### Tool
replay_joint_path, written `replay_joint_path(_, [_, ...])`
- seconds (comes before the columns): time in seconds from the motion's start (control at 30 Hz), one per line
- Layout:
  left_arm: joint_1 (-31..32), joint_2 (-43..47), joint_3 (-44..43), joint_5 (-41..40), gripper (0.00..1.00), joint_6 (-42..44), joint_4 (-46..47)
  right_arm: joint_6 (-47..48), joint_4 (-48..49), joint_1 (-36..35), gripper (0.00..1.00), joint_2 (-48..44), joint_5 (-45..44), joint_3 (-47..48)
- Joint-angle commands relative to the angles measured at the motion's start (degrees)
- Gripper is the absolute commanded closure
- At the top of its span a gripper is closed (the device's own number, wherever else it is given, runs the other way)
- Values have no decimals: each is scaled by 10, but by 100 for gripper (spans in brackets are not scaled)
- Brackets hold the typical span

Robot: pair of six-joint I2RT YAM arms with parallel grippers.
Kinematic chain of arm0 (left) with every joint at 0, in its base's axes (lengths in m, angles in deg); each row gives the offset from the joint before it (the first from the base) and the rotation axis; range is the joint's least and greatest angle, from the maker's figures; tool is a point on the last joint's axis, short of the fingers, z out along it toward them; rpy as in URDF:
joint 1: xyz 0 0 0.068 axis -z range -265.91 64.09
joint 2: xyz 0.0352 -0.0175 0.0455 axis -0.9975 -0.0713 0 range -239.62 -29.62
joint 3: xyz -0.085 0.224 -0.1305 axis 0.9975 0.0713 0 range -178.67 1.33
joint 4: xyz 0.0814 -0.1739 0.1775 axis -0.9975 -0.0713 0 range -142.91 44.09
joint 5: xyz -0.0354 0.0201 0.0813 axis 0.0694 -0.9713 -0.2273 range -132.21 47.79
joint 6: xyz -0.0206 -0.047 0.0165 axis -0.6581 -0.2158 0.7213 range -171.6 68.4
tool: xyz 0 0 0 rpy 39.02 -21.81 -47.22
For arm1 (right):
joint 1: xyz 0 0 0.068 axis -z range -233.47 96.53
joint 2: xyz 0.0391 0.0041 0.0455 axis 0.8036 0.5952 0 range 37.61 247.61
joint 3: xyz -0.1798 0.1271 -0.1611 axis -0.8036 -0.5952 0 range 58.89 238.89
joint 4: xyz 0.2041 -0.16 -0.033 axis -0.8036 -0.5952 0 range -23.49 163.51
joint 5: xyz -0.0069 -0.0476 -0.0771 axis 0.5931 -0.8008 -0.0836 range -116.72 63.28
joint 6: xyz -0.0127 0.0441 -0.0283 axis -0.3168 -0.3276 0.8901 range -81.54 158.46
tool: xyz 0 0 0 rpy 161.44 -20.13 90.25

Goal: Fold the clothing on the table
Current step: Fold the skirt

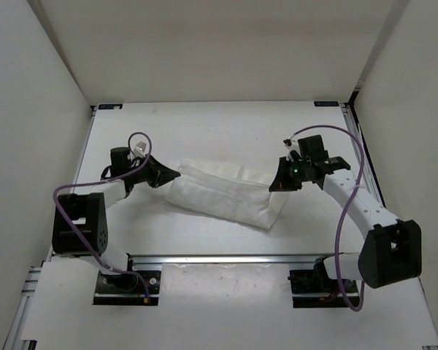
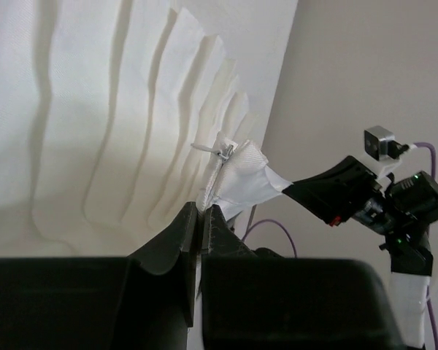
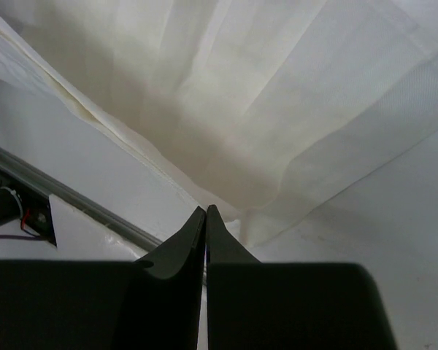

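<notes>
Right at the tips of the left gripper (image 1: 177, 175), pinching a bunched corner of the clothing (image 1: 226, 195), jaws squeezed down to a sliver with only thin white fabric between them. Switching to the left wrist camera: seeing the left gripper (image 2: 202, 211) biting that bunched corner, with the clothing (image 2: 117, 109) fanning away above and to the left of the fingertips in long pleat-like creases. Spotting a small pale tag (image 2: 223, 151) just beyond the tips, too small for making out what it is. Catching the right gripper (image 2: 334, 191) well beyond the tips and off to their right, pointing back this way.

Over at the right gripper (image 1: 271, 188), clamping fully together on the opposite end of the clothing. Checking the right wrist view: finding the right gripper (image 3: 206, 213) pressed flat together, with the clothing (image 3: 263, 109) spreading out ahead of the fingertips and its folds running down to a point right at them. Seeing bare table (image 3: 394, 248) off to the right of the tips and an aluminium rail (image 3: 73, 197) off to the left.

Between the two grippers, stretching out as one long wrinkled band, drooping toward the near side and resting on the table (image 1: 226, 131) closer to the right gripper than to the left. Gripping at both ends, well apart from each other.
</notes>
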Motion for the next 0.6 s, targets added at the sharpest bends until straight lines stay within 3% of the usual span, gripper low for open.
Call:
replay_joint_path(0.0, [10,-42,-48,-68,100,16,5,25,36,17,100,29,-28,42])
replay_joint_path(0.33, [48,-136,-113,-106,100,4,41,49,43,32,100,85,-54,94])
replay_joint_path(0.57, [34,-112,-100,-107,100,15,28,59,22,25,100,82,-53,99])
